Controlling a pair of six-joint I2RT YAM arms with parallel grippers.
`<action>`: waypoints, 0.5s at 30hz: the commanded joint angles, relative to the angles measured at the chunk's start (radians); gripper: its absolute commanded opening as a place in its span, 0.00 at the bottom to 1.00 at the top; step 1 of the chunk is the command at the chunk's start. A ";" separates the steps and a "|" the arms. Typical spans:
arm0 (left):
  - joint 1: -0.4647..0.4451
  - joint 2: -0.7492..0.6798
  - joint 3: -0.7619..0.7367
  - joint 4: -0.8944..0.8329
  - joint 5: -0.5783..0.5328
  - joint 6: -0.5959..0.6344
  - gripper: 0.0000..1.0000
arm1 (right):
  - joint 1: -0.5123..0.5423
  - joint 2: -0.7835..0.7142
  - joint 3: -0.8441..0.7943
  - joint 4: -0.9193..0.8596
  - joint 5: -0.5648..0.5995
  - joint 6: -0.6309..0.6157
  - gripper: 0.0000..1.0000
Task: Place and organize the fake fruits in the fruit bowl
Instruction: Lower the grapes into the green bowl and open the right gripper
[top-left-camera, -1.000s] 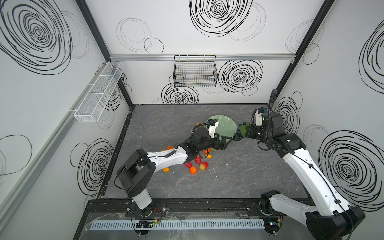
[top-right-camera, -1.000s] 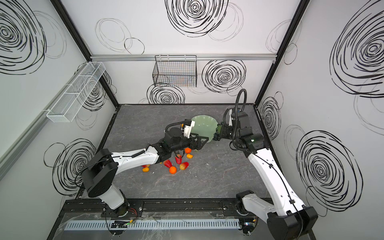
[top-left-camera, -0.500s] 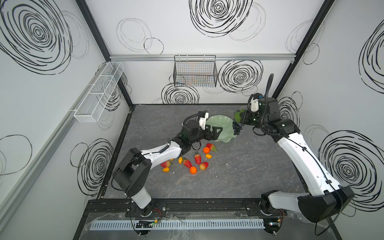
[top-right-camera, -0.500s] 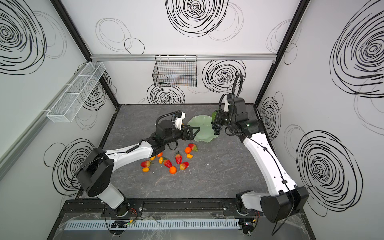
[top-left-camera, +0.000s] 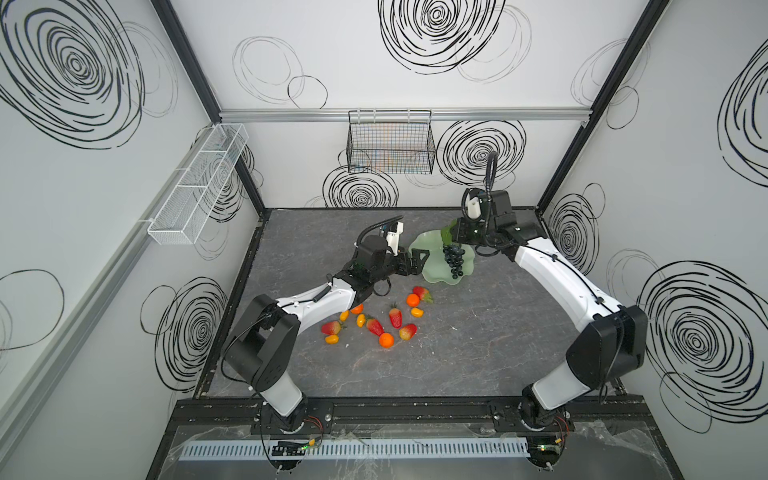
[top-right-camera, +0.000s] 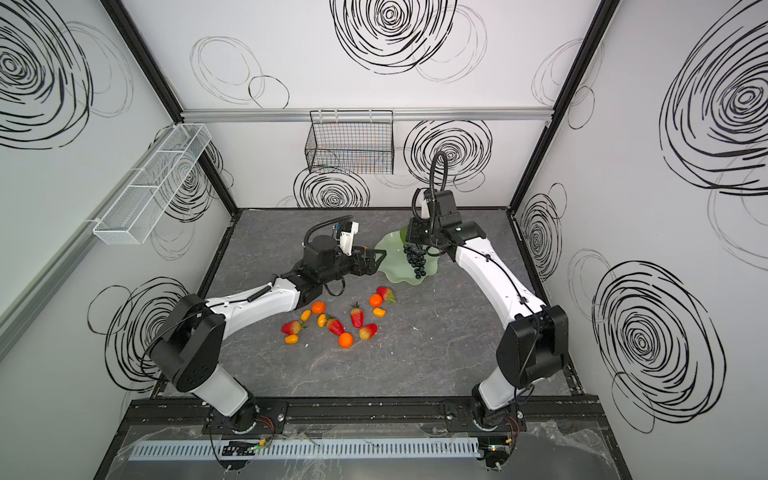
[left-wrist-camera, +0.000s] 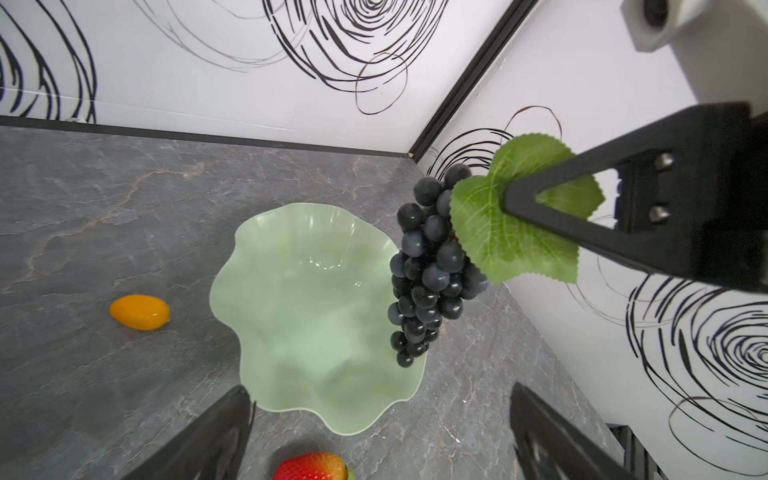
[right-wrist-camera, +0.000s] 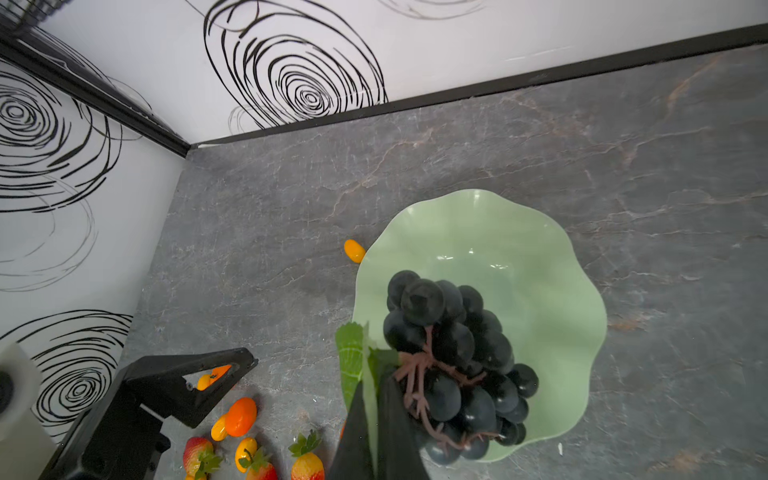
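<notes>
One grape bunch (top-left-camera: 454, 259) hanging over fruit bowl (top-left-camera: 432, 266), right gripper (top-left-camera: 455, 235) clenched on its leaf (left-wrist-camera: 498, 241); left gripper (top-left-camera: 420, 262) released, at bowl's 9 o'clock; three tangerines (top-left-camera: 386, 340), five strawberries (top-left-camera: 395, 317), four kumquats (top-left-camera: 417, 312) on grey marbled tabletop (top-left-camera: 457, 357), bowl's 7 o'clock; fifth kumquat (right-wrist-camera: 354, 251) beside bowl rim; white swirl-marked walls (top-left-camera: 353, 50).

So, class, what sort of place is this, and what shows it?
Likely a robot test booth: left arm and right arm bolted to a rail, swirl-printed walls, plastic fruits on the tabletop.

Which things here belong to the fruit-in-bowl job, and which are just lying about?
Job: fruit bowl, grape bunch, strawberries, tangerines, kumquats.
Lying about: black wire basket, white mesh basket, both hung on the walls.
</notes>
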 joint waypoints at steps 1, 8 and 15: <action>0.002 -0.022 -0.013 0.012 -0.017 0.034 0.99 | 0.033 0.042 0.056 0.063 -0.047 0.005 0.00; 0.003 0.002 -0.005 0.009 -0.018 0.037 0.99 | 0.041 0.097 0.044 0.071 -0.023 0.014 0.00; -0.001 0.031 0.023 -0.016 -0.015 0.035 0.99 | -0.029 0.206 0.106 -0.016 -0.036 0.026 0.00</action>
